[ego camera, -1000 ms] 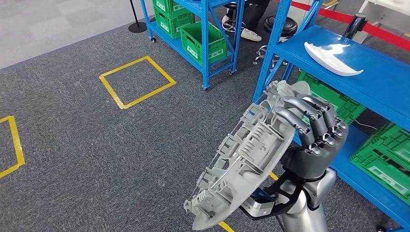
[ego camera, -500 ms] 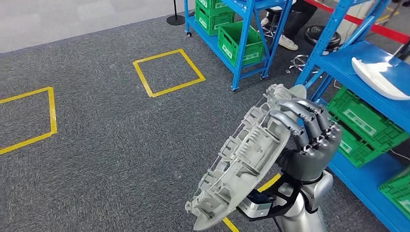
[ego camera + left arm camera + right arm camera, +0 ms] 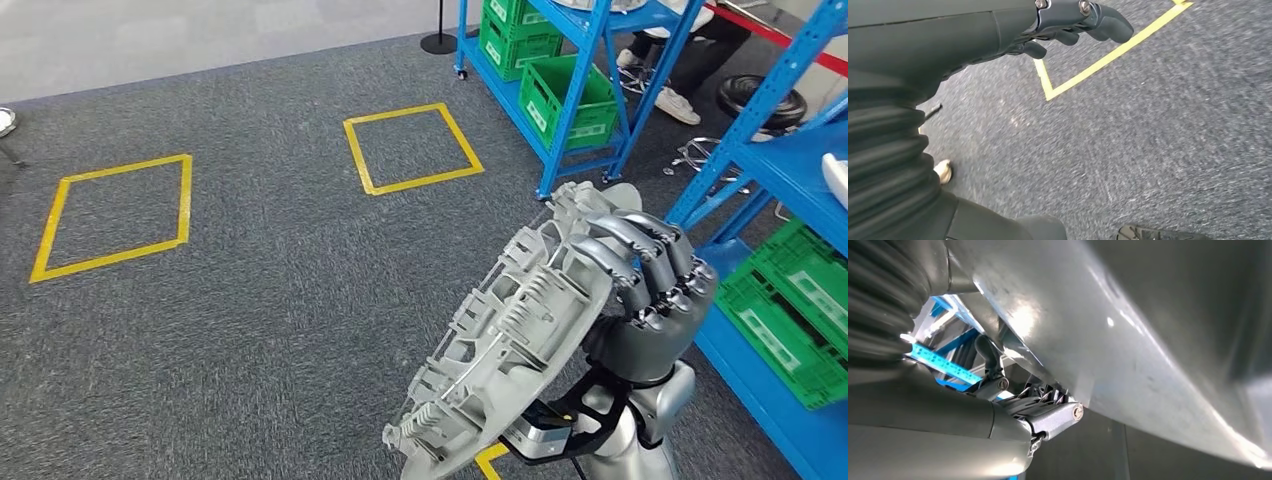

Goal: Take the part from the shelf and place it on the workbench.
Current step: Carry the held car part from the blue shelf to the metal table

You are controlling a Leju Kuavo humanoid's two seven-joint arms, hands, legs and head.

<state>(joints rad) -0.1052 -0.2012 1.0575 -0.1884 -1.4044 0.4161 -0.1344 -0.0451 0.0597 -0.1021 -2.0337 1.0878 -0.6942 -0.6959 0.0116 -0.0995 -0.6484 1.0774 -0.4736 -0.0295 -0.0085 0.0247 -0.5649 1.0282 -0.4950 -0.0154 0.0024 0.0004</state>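
My right hand [image 3: 645, 290] holds the part [image 3: 500, 335], a long grey moulded plastic piece with ribs and clips, tilted up over the carpet in the head view. Its fingers curl over the part's upper edge. In the right wrist view the part's smooth grey back [image 3: 1128, 335] lies close against the hand [image 3: 998, 415]. My left hand [image 3: 1068, 20] hangs over the carpet with its fingers curled and nothing in it.
A blue shelf [image 3: 790, 170] with green crates [image 3: 800, 310] stands at the right. A second blue rack [image 3: 570, 60] with green crates stands further back, with a person's feet [image 3: 675, 100] beside it. Yellow tape squares [image 3: 410, 148] mark the grey carpet.
The whole view has swung left as the camera turned: the shelves slid to the right edge and more carpet with tape squares came in. The part stays in my right hand.
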